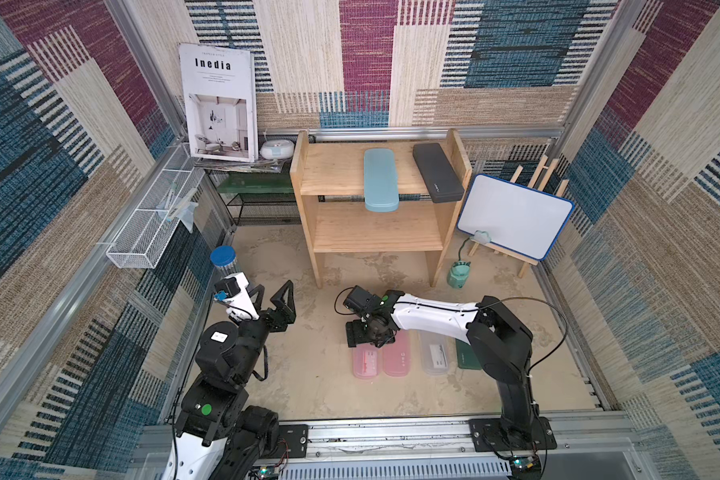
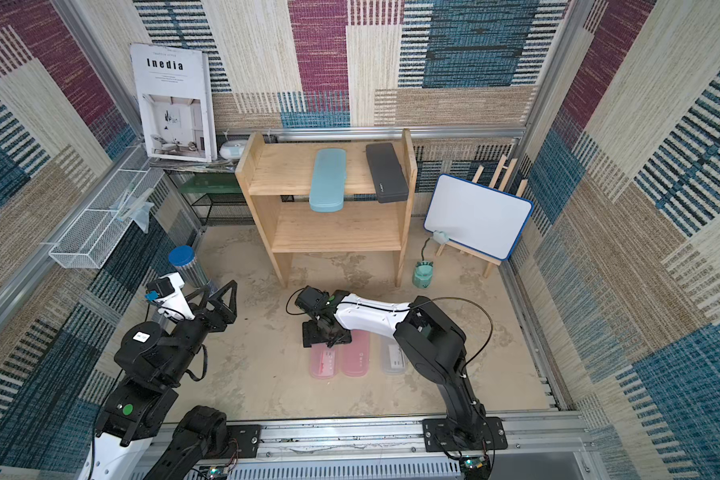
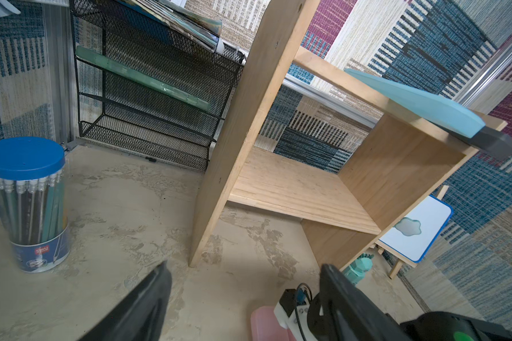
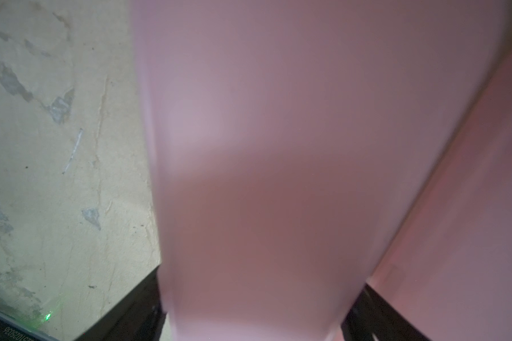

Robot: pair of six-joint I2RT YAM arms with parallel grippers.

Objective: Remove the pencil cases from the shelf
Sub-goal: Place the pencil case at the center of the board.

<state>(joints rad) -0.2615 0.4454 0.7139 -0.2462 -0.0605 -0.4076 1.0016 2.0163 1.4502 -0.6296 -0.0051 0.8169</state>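
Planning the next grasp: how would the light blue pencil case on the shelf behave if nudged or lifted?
The light blue pencil case looks like a hard, smooth plastic box: probably stiff, possibly slippery. Its front overhangs the top tier of the wooden shelf, so a forward push might tip it off.

L gripper [image 1: 274, 287] splayed wide, aloft; R gripper [image 1: 370, 337] down low.
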